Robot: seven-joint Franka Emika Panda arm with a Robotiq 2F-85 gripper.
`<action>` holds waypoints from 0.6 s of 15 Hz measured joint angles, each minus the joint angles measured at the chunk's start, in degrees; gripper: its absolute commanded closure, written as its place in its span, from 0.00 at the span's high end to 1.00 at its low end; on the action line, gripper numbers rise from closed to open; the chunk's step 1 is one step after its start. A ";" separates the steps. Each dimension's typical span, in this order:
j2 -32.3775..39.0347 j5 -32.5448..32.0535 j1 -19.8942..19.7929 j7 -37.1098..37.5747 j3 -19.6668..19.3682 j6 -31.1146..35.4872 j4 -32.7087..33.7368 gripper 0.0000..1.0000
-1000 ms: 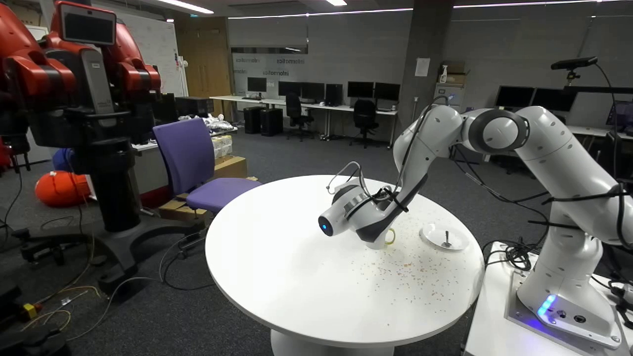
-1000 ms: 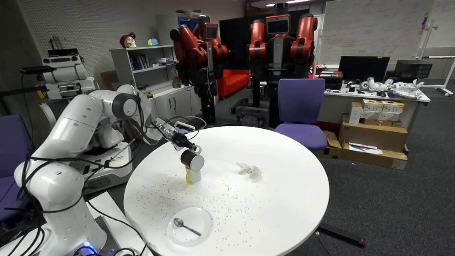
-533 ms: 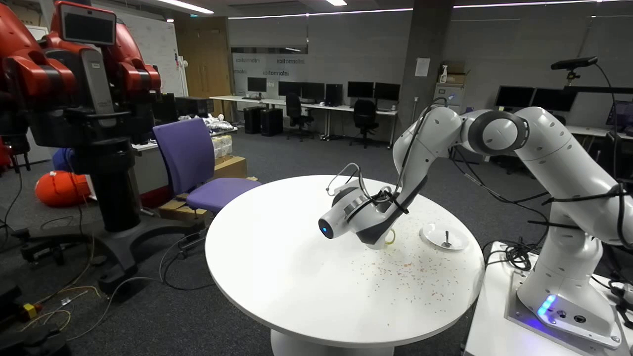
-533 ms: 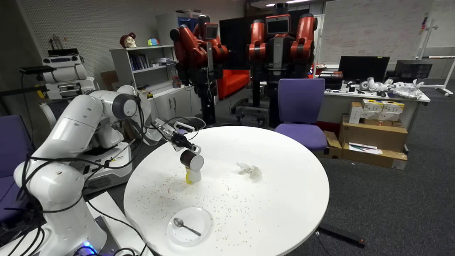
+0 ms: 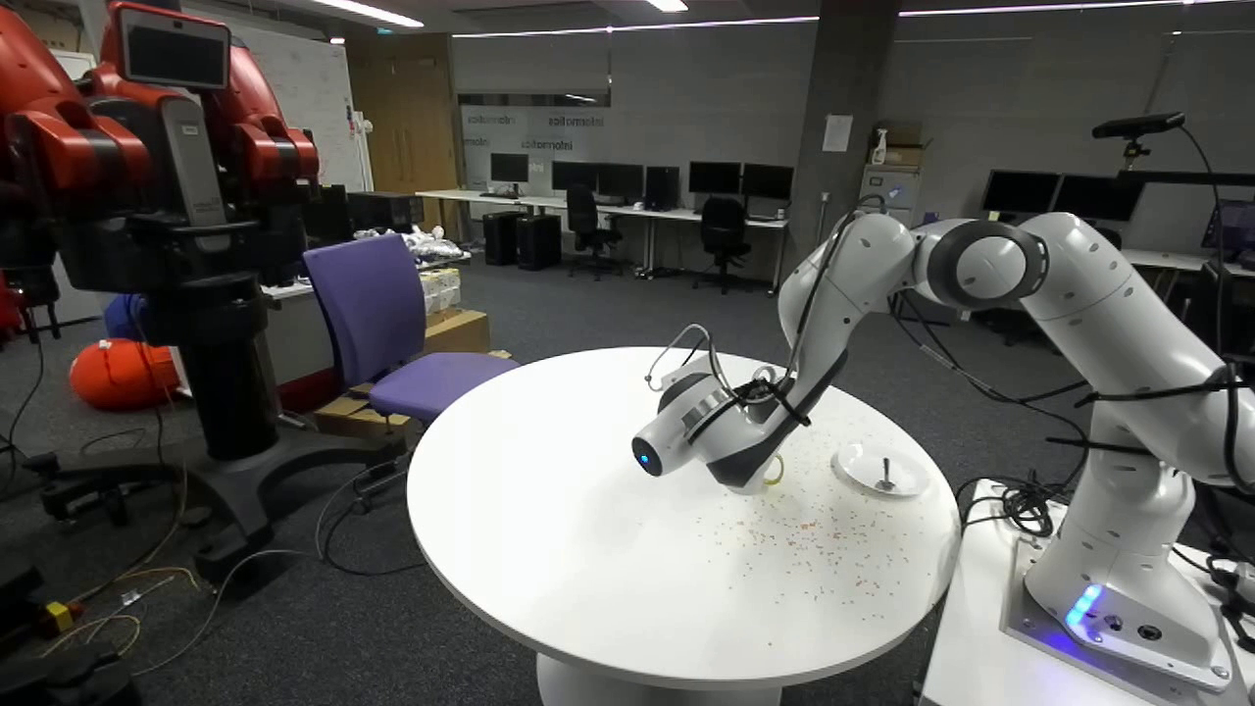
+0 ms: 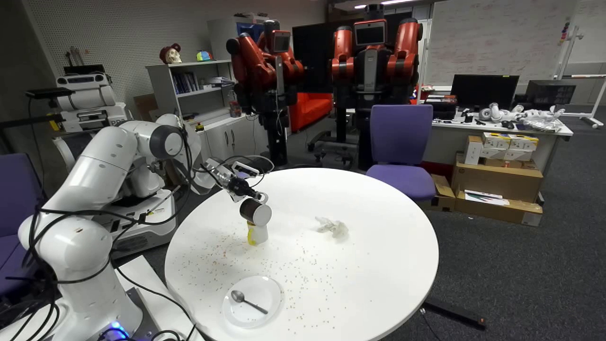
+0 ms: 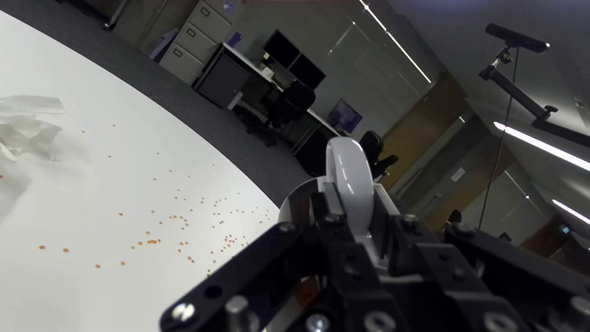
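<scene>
My fingers (image 7: pixel 332 198), narrowly parted, clamp the handle (image 7: pixel 349 182) of the tilted mug (image 6: pixel 255 211), above the yellow-handled cup (image 6: pixel 259 234). Apparent step: pouring. Next, I should steady the mug over that cup before tipping further.

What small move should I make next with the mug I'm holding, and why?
Probably roll the held mug slightly back toward upright: the pincer has it by the handle, tipped far over above the standing mug, and small orange bits litter the table, so more might spill. I can't tell whether the two mugs touch.
</scene>
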 measured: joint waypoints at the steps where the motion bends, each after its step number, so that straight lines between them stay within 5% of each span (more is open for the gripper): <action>1: 0.15 -0.16 0.03 -0.18 0.00 -0.31 0.00 0.05; 9: 1.04 -0.89 0.16 -1.57 0.00 -2.03 0.00 0.05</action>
